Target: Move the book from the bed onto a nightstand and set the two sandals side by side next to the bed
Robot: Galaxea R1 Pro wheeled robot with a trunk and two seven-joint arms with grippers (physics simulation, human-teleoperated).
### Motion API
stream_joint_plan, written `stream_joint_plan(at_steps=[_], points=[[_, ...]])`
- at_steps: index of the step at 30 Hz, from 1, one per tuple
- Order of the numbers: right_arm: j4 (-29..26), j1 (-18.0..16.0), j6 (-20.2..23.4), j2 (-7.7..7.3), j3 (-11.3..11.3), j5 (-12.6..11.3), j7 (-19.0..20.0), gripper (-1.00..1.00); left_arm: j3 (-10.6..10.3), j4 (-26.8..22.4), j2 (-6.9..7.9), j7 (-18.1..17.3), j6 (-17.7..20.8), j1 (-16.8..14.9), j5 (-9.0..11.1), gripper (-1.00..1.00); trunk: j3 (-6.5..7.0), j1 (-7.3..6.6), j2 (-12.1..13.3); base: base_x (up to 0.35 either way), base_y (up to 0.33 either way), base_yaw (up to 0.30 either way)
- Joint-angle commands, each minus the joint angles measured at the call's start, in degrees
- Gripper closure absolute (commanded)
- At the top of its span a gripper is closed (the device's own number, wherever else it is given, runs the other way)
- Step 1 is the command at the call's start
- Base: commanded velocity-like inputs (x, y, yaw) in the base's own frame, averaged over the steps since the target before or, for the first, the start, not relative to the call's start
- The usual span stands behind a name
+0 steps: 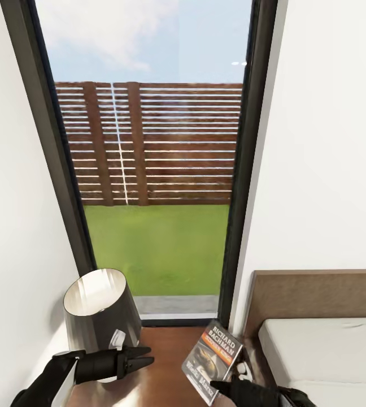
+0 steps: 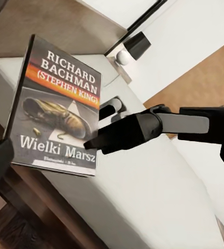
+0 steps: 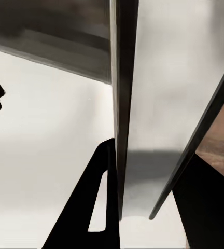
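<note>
Fingers (image 3: 99, 202) of right gripper (image 1: 228, 389) pinch one book (image 1: 212, 360).

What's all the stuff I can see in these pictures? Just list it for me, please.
Book: one, dark cover with orange band and white lettering, held tilted above the nightstand, beside the bed.
Nightstand: one, glossy brown wood, under the window, left of the bed.
Lamps: two, one with a dark grey shade with pale inside, on the nightstand's left part, the other with a black shade and round white base, beyond the bed.
Bed: one, brown headboard, pale mattress, lower right.
Window: one, tall, dark frame, showing a slatted wooden fence, grass and sky.
Walls: white, either side of the window.
Left claw: black, in front of the lamp, holding nothing, fingers wide open.
Right claw: black, clamped on the book's edge.
</note>
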Motion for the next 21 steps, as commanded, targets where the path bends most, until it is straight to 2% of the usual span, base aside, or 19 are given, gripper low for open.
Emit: stream_joint_plan(at_steps=[1,2,4,5,6,7,9,10,11,12,16,21], points=[[-0.4,-0.1,0.7,1.07,0.1,-0.5,-0.6,1.0,0.0,0.0,-0.04,-0.2,0.6,0.0,0.2,-1.0,-0.08,0.01,-0.1,0.0,0.0,0.0],[-0.5,-0.1,0.7,1.58,0.1,-0.5,-1.2,1.0,0.0,0.0,-0.06,-0.2,0.6,0.0,0.2,-1.0,-0.08,0.01,-0.1,0.0,0.0,0.0],[-0.9,-0.2,0.9,3.56,0.1,-1.2,-4.4,1.0,0.0,0.1,-0.11,-0.2,0.6,0.0,0.2,-1.0,-0.08,0.01,-0.1,0.0,0.0,0.0],[-0.9,-0.3,0.9,3.79,0.1,-1.5,-5.0,1.0,0.0,0.1,-0.12,-0.2,0.6,0.0,0.2,-1.0,-0.08,0.01,-0.1,0.0,0.0,0.0],[-1.0,-0.3,0.9,4.45,0.1,-3.4,-6.9,1.0,0.0,0.1,-0.13,-0.1,0.6,0.0,0.2,-1.0,-0.08,0.01,-0.1,0.0,0.0,0.0],[-1.1,-0.4,0.9,4.62,0.1,-4.1,-7.3,1.0,0.0,0.1,-0.13,-0.1,0.6,0.0,0.2,-1.0,-0.08,0.01,-0.1,0.0,0.0,0.0],[-1.1,-0.4,1.0,5.29,0.1,-6.8,-8.6,1.0,0.0,0.2,-0.17,0.0,0.6,0.0,0.3,-1.0,-0.08,0.01,-0.1,0.0,0.0,0.0],[-1.2,-0.4,1.6,5.48,0.1,-8.2,-8.9,1.0,0.0,0.2,-0.32,0.1,0.6,0.0,0.4,-1.0,-0.08,0.01,-0.1,0.0,0.0,0.0],[-2.3,-0.4,6.9,5.72,0.1,-11.5,-9.2,1.0,0.1,0.3,-0.83,0.3,0.6,0.0,0.5,-1.0,-0.08,0.01,-0.1,0.0,0.0,0.0],[-2.9,-0.4,9.6,5.73,0.1,-12.4,-9.3,1.0,0.1,0.3,-0.99,0.3,0.6,0.0,0.5,-1.0,-0.08,0.01,-0.1,0.0,0.0,0.0],[-3.9,-0.4,15.2,5.72,0.1,-14.2,-9.4,1.0,0.2,0.3,-1.29,0.5,0.6,0.0,0.5,-1.0,-0.08,0.01,-0.1,0.0,0.0,0.0],[-4.1,-0.4,16.9,5.66,0.1,-15.7,-9.4,1.0,0.2,0.5,-1.52,0.6,0.5,0.0,0.5,-1.0,-0.08,0.01,-0.1,0.0,0.0,0.0]])
